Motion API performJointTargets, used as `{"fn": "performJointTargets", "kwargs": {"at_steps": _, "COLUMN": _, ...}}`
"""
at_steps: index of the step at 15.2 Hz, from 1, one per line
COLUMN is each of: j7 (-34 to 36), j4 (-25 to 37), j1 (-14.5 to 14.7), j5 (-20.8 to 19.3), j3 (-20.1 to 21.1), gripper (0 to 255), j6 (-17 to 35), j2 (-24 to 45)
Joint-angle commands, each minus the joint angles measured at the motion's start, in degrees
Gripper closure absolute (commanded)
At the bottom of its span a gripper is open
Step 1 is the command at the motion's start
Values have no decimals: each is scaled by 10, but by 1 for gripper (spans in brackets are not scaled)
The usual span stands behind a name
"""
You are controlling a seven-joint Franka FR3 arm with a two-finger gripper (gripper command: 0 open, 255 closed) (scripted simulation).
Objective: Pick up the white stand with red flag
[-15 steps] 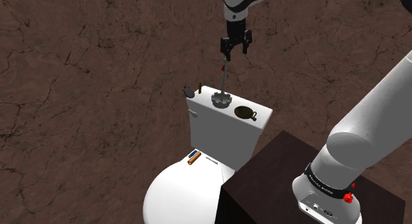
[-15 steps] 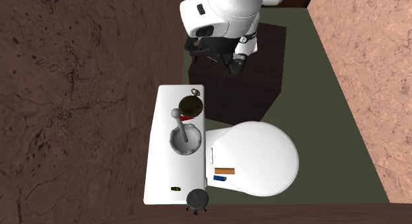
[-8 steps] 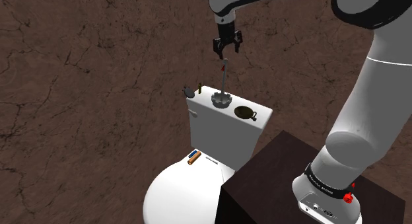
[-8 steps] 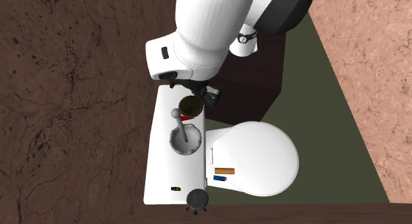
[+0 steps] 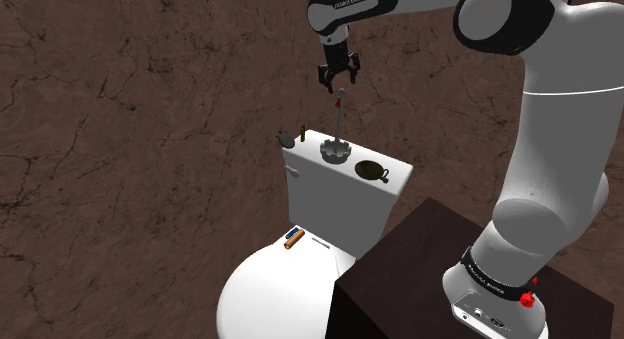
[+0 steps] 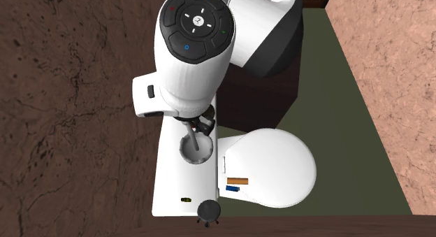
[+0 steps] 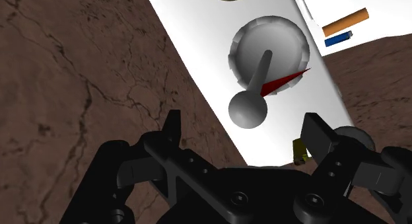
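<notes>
Reference point: the toilet tank (image 5: 345, 202). Items are listed along its lid from the shoulder view's left.

1. At the tank's left end: a small dark round object (image 5: 285, 139).
2. Near the middle of the lid: the flag stand (image 5: 334, 147), with a grey round base, a thin pole and a ball knob on top.
3. Above the knob: the gripper (image 5: 338, 84), with its fingers spread wide and holding nothing.
4. Toward the tank's right end: an olive disc (image 5: 371, 170).

Likely faults:
- If the fingers close off-centre on the round knob, it may squirt out sideways.
- If the descent is off line, a finger may push the pole and tip the stand onto the disc or off the tank.

View comparison:
- The wrist view gives the red flag (image 7: 284, 82) and the clearance on each side of the knob.
- The shoulder view gives the height left between claw and knob.
- In the second exterior view the arm (image 6: 195, 54) covers the pole's top, leaving the base visible on the tank.
</notes>
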Motion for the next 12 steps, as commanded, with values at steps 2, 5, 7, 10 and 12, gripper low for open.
{"fn": "performJointTargets", "kwargs": {"at_steps": 2, "j7": 5, "j4": -19, "j1": -1, "j5": -1, "j3": -1, "gripper": 0, "j6": 23, "j2": 3}}
{"fn": "performJointTargets", "kwargs": {"at_steps": 5, "j7": 7, "j4": -29, "j1": -2, "j5": -2, "j3": -1, "gripper": 0, "j6": 34, "j2": 5}}
{"fn": "performJointTargets", "kwargs": {"at_steps": 7, "j7": 7, "j4": -28, "j1": -2, "j5": -2, "j3": -1, "gripper": 255, "j6": 33, "j2": 5}}
{"fn": "performJointTargets", "kwargs": {"at_steps": 10, "j7": 7, "j4": -27, "j1": -2, "j5": -2, "j3": -1, "gripper": 255, "j6": 33, "j2": 6}}
{"fn": "performJointTargets", "kwargs": {"at_steps": 12, "j7": 7, "j4": -28, "j1": -2, "j5": -2, "j3": -1, "gripper": 255, "j6": 33, "j2": 5}}
